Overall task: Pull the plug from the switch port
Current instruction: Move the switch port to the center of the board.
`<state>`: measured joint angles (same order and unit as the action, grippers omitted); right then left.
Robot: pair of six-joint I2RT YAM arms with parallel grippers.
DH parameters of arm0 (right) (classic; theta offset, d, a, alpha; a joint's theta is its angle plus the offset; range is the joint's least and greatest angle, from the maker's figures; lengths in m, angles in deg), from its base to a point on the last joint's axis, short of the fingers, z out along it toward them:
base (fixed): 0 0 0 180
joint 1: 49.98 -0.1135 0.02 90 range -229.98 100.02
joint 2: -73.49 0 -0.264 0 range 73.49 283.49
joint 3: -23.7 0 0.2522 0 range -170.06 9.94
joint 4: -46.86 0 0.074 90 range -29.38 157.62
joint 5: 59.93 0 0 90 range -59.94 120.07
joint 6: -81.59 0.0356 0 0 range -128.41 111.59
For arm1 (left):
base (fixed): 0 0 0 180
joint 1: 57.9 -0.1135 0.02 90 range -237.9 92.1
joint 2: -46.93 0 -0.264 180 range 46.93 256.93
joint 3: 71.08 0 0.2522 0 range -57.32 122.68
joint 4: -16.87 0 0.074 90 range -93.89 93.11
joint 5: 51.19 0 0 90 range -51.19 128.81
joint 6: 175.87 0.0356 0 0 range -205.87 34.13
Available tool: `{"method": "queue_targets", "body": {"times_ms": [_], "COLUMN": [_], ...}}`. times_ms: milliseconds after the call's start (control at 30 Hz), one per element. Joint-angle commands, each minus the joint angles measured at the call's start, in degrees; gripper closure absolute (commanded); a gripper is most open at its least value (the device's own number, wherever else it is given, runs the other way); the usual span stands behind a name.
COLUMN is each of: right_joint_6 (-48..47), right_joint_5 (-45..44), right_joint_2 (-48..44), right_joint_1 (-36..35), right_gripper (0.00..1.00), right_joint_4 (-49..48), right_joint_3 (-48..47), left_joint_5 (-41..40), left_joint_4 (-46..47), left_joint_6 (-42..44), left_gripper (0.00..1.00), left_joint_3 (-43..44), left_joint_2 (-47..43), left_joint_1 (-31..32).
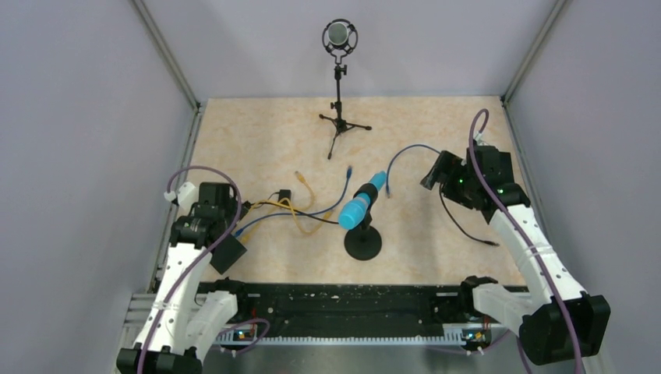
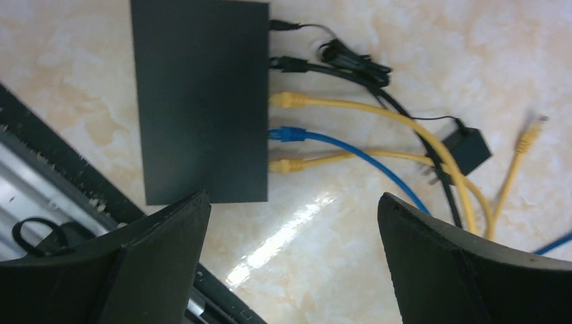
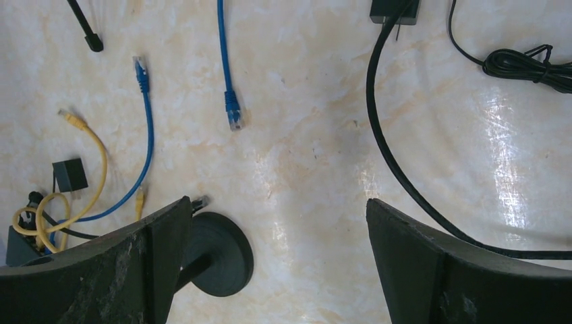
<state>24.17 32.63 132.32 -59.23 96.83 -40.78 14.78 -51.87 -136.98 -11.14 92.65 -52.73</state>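
Observation:
The flat black switch box point(image 2: 199, 101) lies on the marbled table, above and left of my left gripper point(image 2: 293, 202), which hovers open with nothing between its fingers. Along the box's right edge, the switch port side point(image 2: 268, 115), several plugs sit in sockets: a yellow plug point(image 2: 287, 100), a blue plug point(image 2: 283, 133), a second yellow plug point(image 2: 287, 164) and two black ones above them. In the top view the switch point(image 1: 228, 253) shows beside the left gripper point(image 1: 226, 226). My right gripper point(image 1: 436, 178) point(image 3: 280, 202) is open over bare table, far to the right.
A blue-headed microphone point(image 1: 360, 206) leans on a round black base point(image 1: 363, 245) point(image 3: 219, 253) mid-table. A tripod microphone stand point(image 1: 340, 117) is at the back. Loose blue cable ends point(image 3: 233, 115), a small black adapter point(image 2: 465, 148) and a black cable point(image 3: 388, 148) lie about.

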Motion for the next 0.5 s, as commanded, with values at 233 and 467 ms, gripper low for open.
{"method": "queue_targets", "body": {"times_ms": [233,467], "right_joint_6": [-1.5,-2.0], "right_joint_5": [1.2,4.1], "right_joint_2": [1.4,4.4], "right_joint_1": [-0.6,-0.6], "right_gripper": [0.01,0.01], "right_joint_4": [-4.7,-5.2], "right_joint_3": [1.8,-0.1], "left_joint_5": [-3.2,9.9], "left_joint_4": [-2.7,4.6], "left_joint_6": [-2.8,3.3], "left_gripper": [0.01,0.01], "left_joint_3": [-1.3,-3.9], "left_joint_2": [3.5,5.3], "left_joint_1": [-7.0,-21.1]}}
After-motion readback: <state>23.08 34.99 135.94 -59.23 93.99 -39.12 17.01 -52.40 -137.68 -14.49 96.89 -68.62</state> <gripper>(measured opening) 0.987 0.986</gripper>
